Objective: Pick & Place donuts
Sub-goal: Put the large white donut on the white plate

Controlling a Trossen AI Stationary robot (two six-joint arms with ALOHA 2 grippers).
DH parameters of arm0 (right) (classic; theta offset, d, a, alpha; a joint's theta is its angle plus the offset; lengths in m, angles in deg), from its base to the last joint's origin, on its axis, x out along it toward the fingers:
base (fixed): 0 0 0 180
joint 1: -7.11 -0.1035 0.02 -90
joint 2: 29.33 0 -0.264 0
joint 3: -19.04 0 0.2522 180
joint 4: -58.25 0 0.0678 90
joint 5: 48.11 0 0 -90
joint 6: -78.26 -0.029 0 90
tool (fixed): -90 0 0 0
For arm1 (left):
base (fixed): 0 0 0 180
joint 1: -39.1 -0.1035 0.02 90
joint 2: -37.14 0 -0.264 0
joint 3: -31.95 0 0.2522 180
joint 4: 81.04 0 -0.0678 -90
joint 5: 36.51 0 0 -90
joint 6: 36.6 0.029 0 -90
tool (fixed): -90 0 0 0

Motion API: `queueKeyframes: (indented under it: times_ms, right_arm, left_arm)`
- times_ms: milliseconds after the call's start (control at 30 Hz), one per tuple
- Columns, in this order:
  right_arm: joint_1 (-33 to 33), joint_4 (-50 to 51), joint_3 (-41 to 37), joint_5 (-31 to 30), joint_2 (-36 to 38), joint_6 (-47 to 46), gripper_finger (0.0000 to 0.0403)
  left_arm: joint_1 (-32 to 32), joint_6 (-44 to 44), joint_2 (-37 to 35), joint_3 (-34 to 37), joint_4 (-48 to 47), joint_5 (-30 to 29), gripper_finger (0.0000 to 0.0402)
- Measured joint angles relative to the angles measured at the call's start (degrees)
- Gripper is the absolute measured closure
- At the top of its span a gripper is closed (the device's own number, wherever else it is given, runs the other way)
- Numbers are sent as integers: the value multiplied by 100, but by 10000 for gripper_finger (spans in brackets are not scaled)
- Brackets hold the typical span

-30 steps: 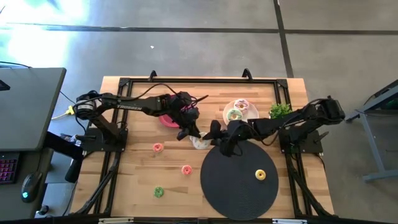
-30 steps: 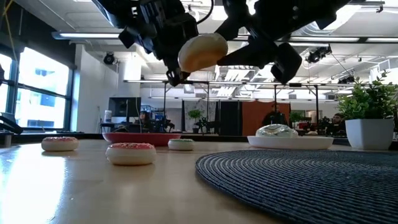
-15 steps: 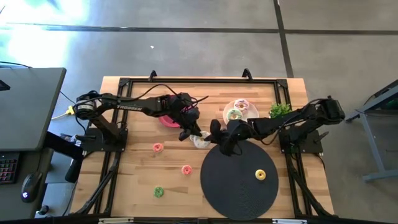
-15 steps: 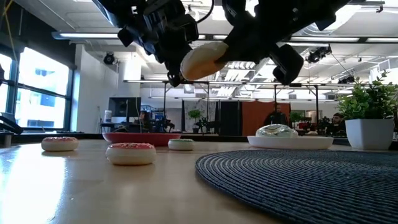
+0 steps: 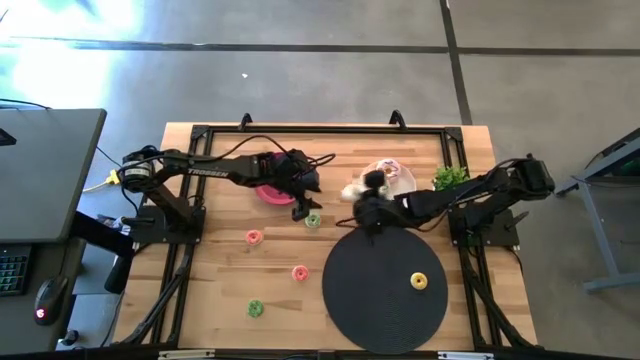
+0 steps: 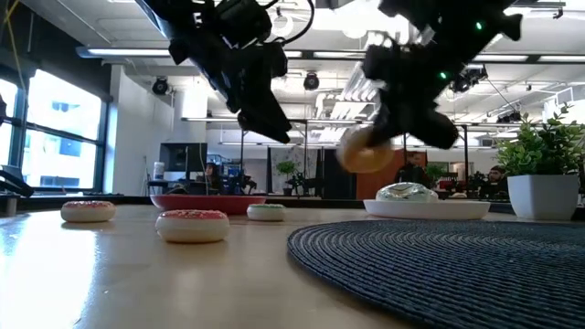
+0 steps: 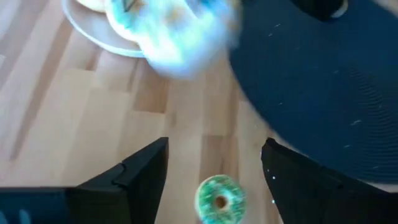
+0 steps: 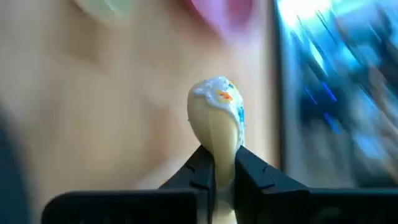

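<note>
My right gripper [image 5: 362,197] is shut on a white-frosted donut [image 8: 216,118], held in the air beside the white plate [image 5: 402,184], which carries other donuts. My left gripper [image 7: 214,149] stands open above the wood; a small green donut [image 7: 219,198] lies flat on the table below its fingers, touched by nothing. A yellow donut [image 5: 418,281] lies on the black disc [image 5: 385,300]. An orange-pink donut [image 5: 254,237], a pink one [image 5: 300,272] and a green one [image 5: 256,308] rest flat on the table. My right gripper pinches the white-frosted donut between its two fingers at the ring's near rim [image 8: 219,163], one finger on each flat face. The donut stands on edge beyond the fingertips, lifted clear of table and plate [image 6: 366,153].
A pink plate [image 5: 266,194] sits under the left arm's wrist. A potted plant [image 5: 450,177] stands at the far right beside the white plate. The black frame rails [image 5: 320,130] run along the table's far side. Bare wood lies toward the near left.
The white-frosted donut has passed from my left gripper to my right one. The right gripper shut on it, the left opened and let go. The right gripper has then carried it toward the far right, toward the white plate, uncovering the green donut on the table.
</note>
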Motion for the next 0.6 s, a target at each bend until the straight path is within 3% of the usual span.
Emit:
queueKeyframes:
  times_ms: [100,300,467,600]
  right_arm:
    - [-12,994,0,-767,44,-959,390]
    - [-93,2276,4,-1167,341,-2513,379]
    - [114,3522,-75,-469,380,-5407,387]
    - [134,3273,-471,-258,380,-6005,388]
  left_arm:
    - [2,110,0,0,-76,-111,149]
    - [2,170,0,0,-118,-117,149]
    - [4,197,0,0,-126,-127,149]
    - [4,200,0,0,-110,-128,149]
